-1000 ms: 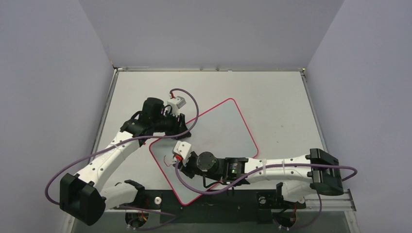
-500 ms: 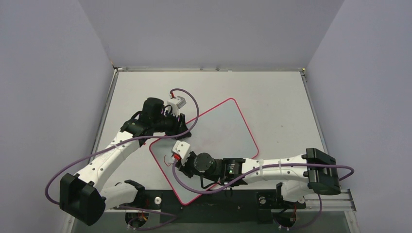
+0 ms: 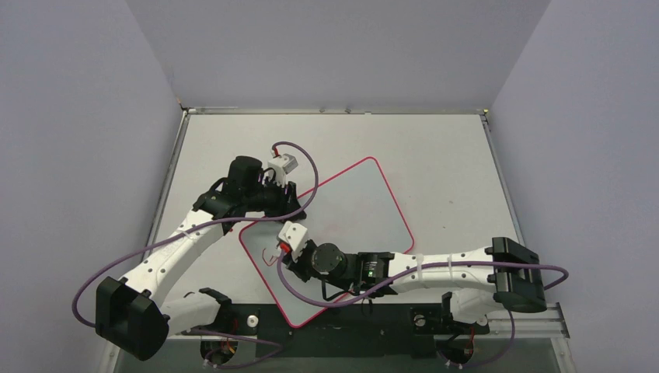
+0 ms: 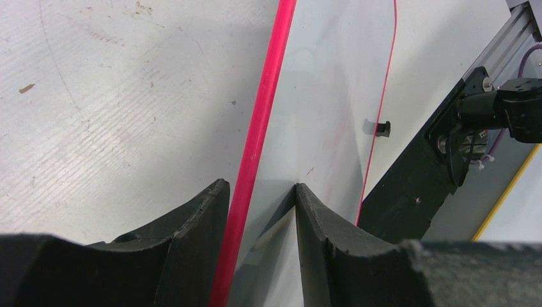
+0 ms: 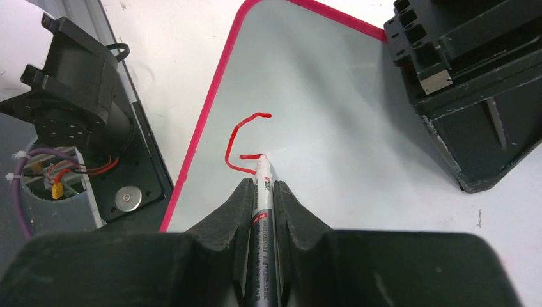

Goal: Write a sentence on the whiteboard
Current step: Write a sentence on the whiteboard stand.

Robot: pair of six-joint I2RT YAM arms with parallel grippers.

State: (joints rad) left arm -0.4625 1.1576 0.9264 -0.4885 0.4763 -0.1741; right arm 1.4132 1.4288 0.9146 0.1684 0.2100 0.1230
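Whiteboard [image 3: 365, 198]: lies flat on the counter [image 3: 443, 155], turned askew to its edges. Its near corner reaches over the dark strip [image 3: 350, 336] where the arms are bolted.
Frame: thin and pink-red all round. A small black clip [image 4: 381, 128] sits on the long edge that lies far from the left wrist camera.
Left claw [image 4: 255, 188]: spread at the board's far-left edge. One finger [image 4: 208, 208] is on the counter side of the frame and the other [image 4: 310, 211] is over the white surface. The frame runs up between them without filling the gap. I cannot tell whether the tips press down on anything.
Right claw [image 5: 261, 185]: pinching a marker [image 5: 261, 220], its two fingers tight against the barrel on either side. The barrel lies along the claw and points forward and down.
Marker tip: red and touching the board just ahead of the fingers.
Sentence [image 5: 227, 153]: so far only one red stroke, shaped like a capital G. It stands near the board's left short edge, closer to its far end.
Sentence and right claw: the G lies directly ahead of the fingertips and slightly to their left. Its short crossbar ends at the marker tip, and its open curve arches away from the claw.
Sentence and left claw: well apart, with bare white board between them.
The two claws: the left claw's dark body is at the upper right of the right wrist view, beyond the stroke.
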